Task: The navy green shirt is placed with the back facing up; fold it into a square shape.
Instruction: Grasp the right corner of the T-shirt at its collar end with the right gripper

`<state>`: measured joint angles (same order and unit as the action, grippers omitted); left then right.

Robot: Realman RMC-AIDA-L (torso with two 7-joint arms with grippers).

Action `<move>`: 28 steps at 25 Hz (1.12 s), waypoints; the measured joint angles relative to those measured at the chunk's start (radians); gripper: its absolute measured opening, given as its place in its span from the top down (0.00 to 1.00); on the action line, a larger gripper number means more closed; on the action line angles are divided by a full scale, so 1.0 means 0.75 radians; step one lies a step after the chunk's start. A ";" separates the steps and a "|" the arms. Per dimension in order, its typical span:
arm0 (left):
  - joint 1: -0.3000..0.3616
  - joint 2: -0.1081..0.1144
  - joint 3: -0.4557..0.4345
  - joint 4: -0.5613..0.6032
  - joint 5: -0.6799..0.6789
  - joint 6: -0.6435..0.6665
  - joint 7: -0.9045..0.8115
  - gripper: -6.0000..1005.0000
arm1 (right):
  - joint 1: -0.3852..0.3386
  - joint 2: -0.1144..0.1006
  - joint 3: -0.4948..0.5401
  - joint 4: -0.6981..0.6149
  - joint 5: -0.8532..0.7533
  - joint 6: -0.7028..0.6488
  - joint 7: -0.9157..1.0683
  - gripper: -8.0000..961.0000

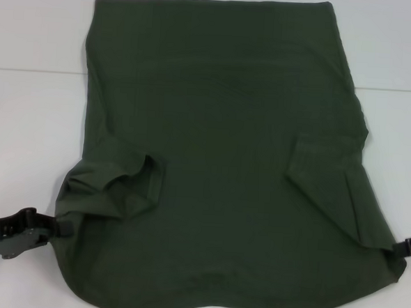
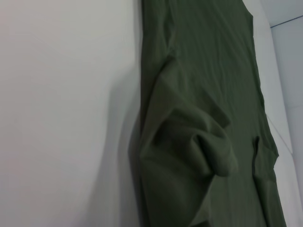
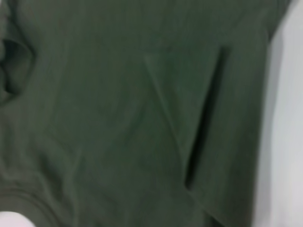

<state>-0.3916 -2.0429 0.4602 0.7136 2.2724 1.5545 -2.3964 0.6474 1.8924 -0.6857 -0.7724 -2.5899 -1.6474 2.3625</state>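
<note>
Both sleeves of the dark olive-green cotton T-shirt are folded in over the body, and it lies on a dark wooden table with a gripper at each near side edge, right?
Not quite: the table is white, not dark wood, as the head view shows. The rest holds: both sleeves of the dark olive-green cotton T-shirt are folded inward, with the left gripper and right gripper at its near side edges.

The navy green shirt covers most of the worktop, reaching from the far edge to the near edge. Bare strips run along the worktop's left and right sides. The left hand and right hand stand at the shirt's near corners, blocking those strips there.
</note>
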 joint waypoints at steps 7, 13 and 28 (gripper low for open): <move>-0.020 0.000 0.000 -0.001 -0.003 0.004 -0.001 0.98 | 0.001 0.049 -0.012 -0.005 -0.067 0.083 -0.003 0.25; -0.030 0.000 -0.001 -0.001 -0.003 0.001 -0.006 0.98 | 0.002 0.070 -0.033 0.003 -0.068 0.127 -0.010 0.26; -0.040 0.004 -0.011 -0.001 -0.003 -0.007 -0.010 0.98 | 0.034 0.109 -0.054 0.010 -0.068 0.130 -0.010 0.27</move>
<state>-0.4219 -2.0402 0.4517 0.7131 2.2698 1.5492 -2.4037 0.6725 1.9740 -0.7260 -0.7651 -2.6407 -1.5497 2.3551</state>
